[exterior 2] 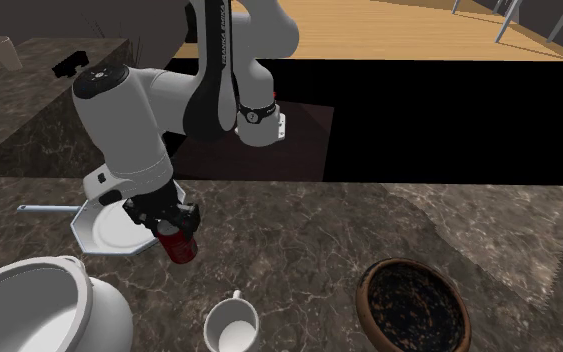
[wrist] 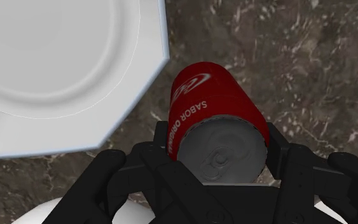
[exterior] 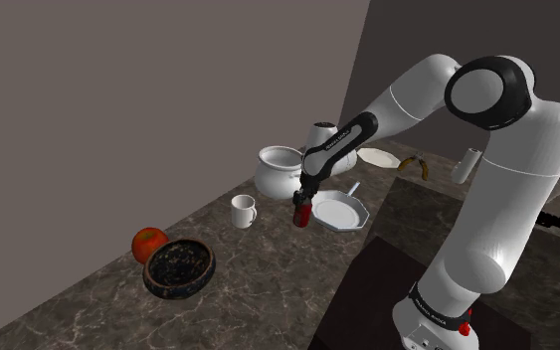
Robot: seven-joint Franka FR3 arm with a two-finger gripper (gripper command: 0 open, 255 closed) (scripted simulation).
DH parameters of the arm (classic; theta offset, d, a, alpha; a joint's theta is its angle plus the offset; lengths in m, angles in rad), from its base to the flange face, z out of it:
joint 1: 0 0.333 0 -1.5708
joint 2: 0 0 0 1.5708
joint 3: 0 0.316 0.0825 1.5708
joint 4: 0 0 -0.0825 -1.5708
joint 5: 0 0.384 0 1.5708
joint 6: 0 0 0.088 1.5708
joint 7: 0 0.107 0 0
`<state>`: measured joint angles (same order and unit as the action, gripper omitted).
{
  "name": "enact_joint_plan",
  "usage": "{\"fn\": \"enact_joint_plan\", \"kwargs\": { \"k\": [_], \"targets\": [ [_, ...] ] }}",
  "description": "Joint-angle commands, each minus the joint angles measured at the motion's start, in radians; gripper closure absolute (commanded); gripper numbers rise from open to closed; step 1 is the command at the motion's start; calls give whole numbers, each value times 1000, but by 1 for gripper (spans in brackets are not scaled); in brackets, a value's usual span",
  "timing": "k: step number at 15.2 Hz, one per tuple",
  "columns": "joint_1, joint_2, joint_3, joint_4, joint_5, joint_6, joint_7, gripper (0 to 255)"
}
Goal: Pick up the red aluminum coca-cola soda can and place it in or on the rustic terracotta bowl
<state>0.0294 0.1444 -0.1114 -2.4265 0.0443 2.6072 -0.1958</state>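
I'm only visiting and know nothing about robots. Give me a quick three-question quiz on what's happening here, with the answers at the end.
1. True or false: the gripper is shut on the red can.
2. Which thing lies right next to the red can? A. the white octagonal pan; B. a banana; C. a fork.
3. What colour is the round fruit beside the dark speckled bowl?

Key: 1. True, the black fingers clasp the can on both sides. 2. A. 3. Red.
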Motion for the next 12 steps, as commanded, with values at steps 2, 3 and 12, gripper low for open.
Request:
{"fn": "enact_joint_plan", "kwargs": {
  "k": [2, 3, 12],
  "targets": [
    [0, 0, 0, -1, 0, 0, 0, 255],
    [0, 1, 0, 0, 0, 0, 0, 255],
    [2, -48, -3, 5, -12, -54, 9, 255]
  ]
}}
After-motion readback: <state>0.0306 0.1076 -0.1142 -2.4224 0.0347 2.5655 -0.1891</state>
